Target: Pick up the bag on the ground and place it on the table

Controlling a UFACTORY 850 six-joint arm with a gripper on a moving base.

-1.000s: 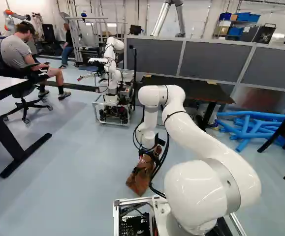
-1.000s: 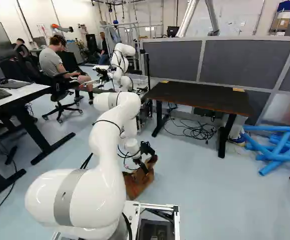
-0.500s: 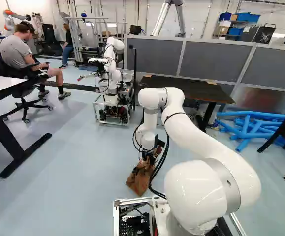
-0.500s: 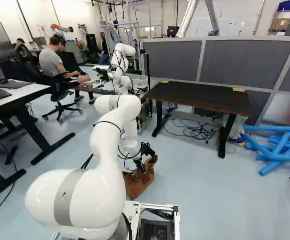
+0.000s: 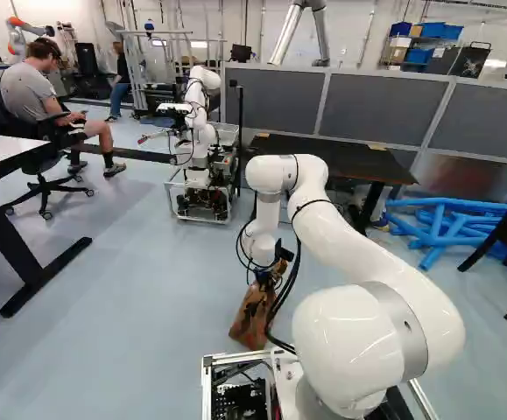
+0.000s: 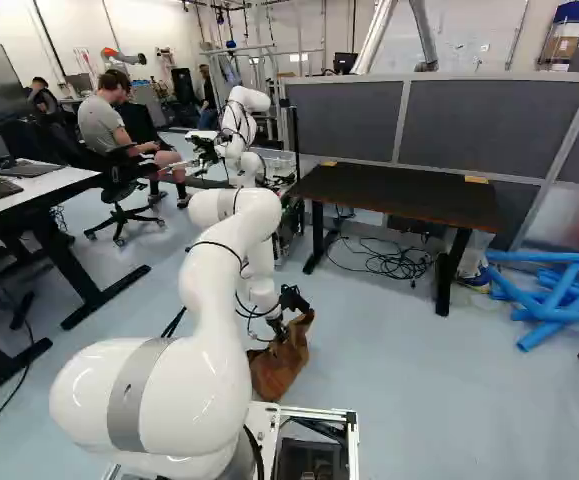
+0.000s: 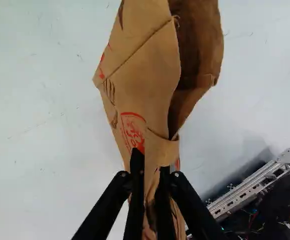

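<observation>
I've got gripper (image 7: 151,160) clamped on bag (image 7: 145,80), bunched between jaws. Bag low, touching ground (image 6: 409,380) or just above, can't tell which. Grasp looks done; lift, carry to table (image 6: 399,195), release all left.

One bag (image 7: 147,75), one black table (image 6: 399,195)

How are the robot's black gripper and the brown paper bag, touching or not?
Touching. The wrist view shows the black two-fingered gripper pinching the crumpled brown paper bag, with one finger against each side.
</observation>
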